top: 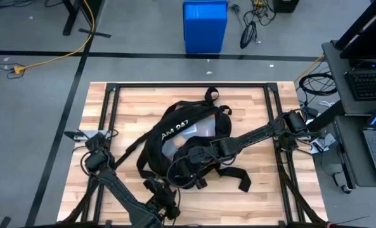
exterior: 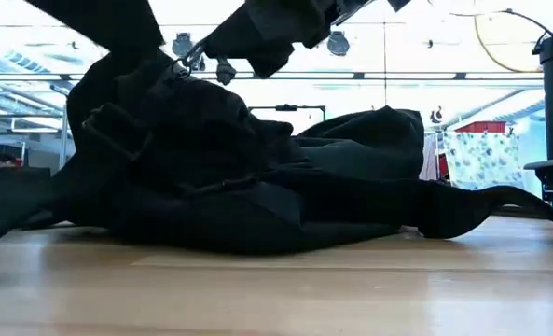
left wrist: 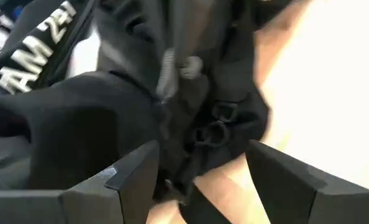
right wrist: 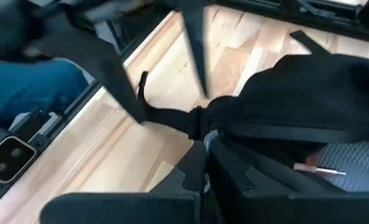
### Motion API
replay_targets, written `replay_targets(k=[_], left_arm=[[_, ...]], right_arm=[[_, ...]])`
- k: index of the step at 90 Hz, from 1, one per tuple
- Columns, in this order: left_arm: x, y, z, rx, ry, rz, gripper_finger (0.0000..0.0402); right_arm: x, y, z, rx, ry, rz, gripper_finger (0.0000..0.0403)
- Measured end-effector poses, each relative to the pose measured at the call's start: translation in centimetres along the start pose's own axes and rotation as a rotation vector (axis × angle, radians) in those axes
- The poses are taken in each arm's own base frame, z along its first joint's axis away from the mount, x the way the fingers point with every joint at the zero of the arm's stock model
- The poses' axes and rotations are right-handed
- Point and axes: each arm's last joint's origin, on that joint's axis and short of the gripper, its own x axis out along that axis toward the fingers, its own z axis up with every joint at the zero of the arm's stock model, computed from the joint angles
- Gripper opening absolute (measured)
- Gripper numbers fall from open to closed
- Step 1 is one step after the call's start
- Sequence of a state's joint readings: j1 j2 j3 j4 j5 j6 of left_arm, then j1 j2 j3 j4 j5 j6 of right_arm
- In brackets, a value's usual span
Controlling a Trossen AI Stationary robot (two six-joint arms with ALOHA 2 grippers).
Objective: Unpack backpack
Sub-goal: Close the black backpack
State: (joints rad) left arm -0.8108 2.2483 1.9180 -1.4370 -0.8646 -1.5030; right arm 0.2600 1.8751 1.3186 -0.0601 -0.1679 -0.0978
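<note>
A black backpack (top: 191, 136) with white "AM 247" lettering showing lies slumped at the middle of the butcher-block table (top: 264, 202), its straps (top: 241, 180) trailing toward the near edge. The right gripper (top: 191, 156) reaches in from the right over the bag's near side, its fingers pressed together on a fold of black fabric by the mouth of the bag, where a grey mesh pocket and a pen-like object (right wrist: 318, 169) show. The left gripper (top: 165, 201) sits at the bag's near-left corner, fingers (left wrist: 131, 177) spread to either side of a bunch of fabric and buckles (left wrist: 212, 124). The risk from here: the limp cloth may slip from the pinch, or a loose strap may snag a finger and drag the whole bag instead of opening it.
</note>
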Motion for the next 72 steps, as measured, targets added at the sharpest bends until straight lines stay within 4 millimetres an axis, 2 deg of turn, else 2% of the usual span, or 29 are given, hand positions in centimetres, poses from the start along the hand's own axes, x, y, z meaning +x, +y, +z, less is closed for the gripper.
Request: replay_targets(k=[16,40,72], left_arm=[[1.1,0.3,0.5,0.018,-0.005,0.037,0.0230],[0.8,0.0,1.9,0.133,-0.153,0.032,0.0230],[3.5,0.6,2.6,0.182,-0.057,0.095,0.0222]], right_arm=[[-0.1,-0.1,-0.1,0.005,-0.001,0.053,0.0000],[-0.4,-1.1,0.0,0.031,-0.010,0.067,0.0000],[-0.4,-1.2,0.0,0.033,-0.012,0.065,0.0000]])
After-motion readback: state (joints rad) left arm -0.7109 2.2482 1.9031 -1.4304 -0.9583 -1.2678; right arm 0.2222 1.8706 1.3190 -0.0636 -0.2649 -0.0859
